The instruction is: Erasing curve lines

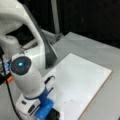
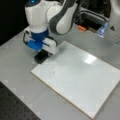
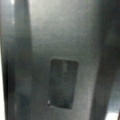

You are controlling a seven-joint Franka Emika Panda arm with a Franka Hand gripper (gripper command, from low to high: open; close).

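Faint dark specks of the curve lines (image 2: pixel 51 68) are being shown on the white board (image 2: pixel 82 80) in a front view, near the board's corner toward that view's left; only a small smudge is visible, and its wavy form cannot be made out. In a front view, a comparable faint mark (image 1: pixel 71 100) is being shown on the board (image 1: pixel 82 80) toward that view's bottom.

Just beside these specks, a black block eraser (image 2: pixel 41 56) is being held at the board's corner edge, partly over the board and partly over the grey bench (image 2: pixel 17 67). The eraser is being grasped by the hand (image 2: pixel 43 52), whose white and blue body is positioned directly above it. In a front view, the hand (image 1: pixel 50 113) is being shown at the bottom edge, with the dark eraser (image 1: pixel 53 115) below the blue mount.

In the wrist view, a dark rectangular patch (image 3: pixel 62 83) is being shown on the held eraser's grey back.

The board is lying flat on the bench, with its remaining surface appearing white and carrying a light reflection. At a front view's top right, an orange item (image 2: pixel 82 28) and a bluish item (image 2: pixel 102 29) are lying behind the board, well apart from the hand.
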